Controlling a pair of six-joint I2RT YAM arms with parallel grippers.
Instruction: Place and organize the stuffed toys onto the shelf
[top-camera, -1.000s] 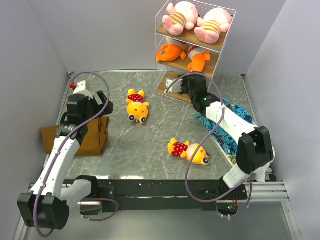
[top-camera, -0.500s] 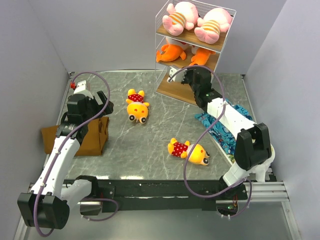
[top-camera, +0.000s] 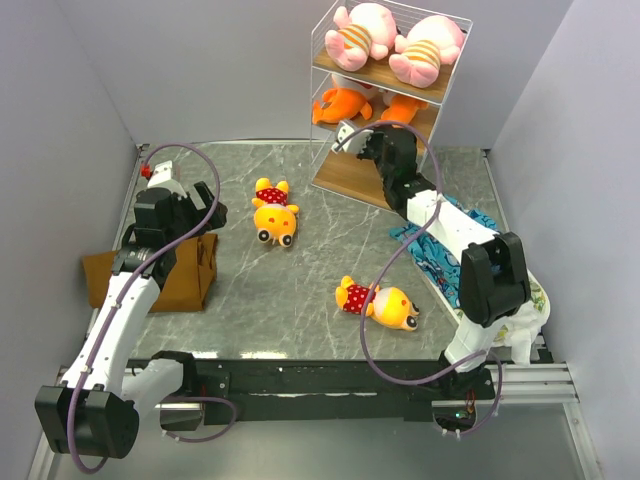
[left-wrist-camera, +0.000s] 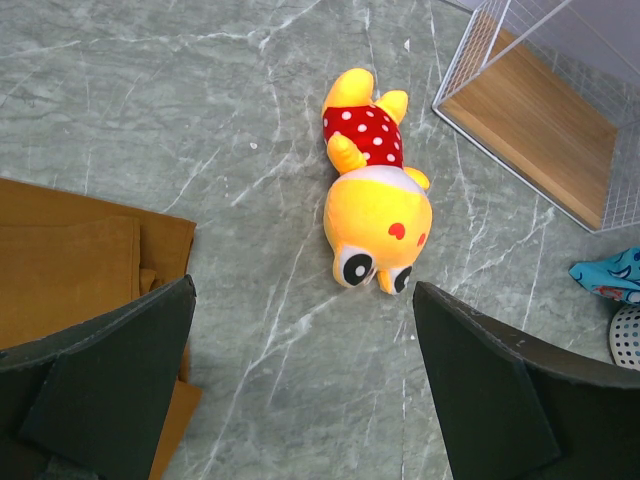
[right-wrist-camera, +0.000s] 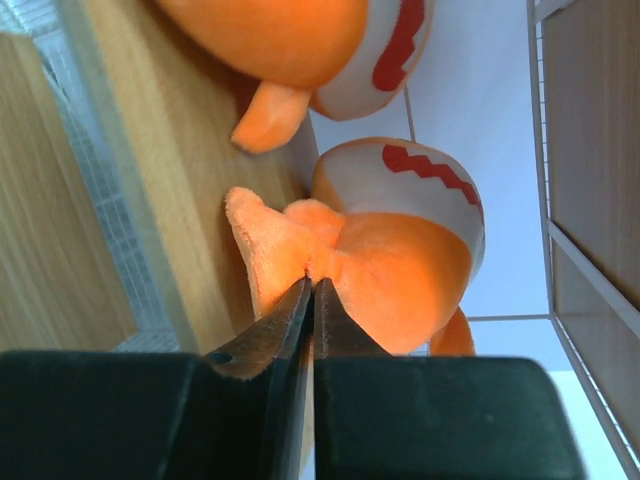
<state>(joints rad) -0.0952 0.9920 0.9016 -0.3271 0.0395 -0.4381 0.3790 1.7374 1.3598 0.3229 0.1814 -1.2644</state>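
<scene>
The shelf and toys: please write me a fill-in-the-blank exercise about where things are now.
1. The pink toys lie on the ___ board of the shelf.
2. The right end effector is shut on an orange toy on the ___ board.
3. The jaws of the left end effector stand wide ___ to the left of a yellow toy.

Missing words: top; middle; open.

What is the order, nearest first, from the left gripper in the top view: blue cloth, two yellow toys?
1. Rear yellow toy, just right of the left gripper.
2. Front yellow toy, centre.
3. Blue cloth, far right.
</scene>
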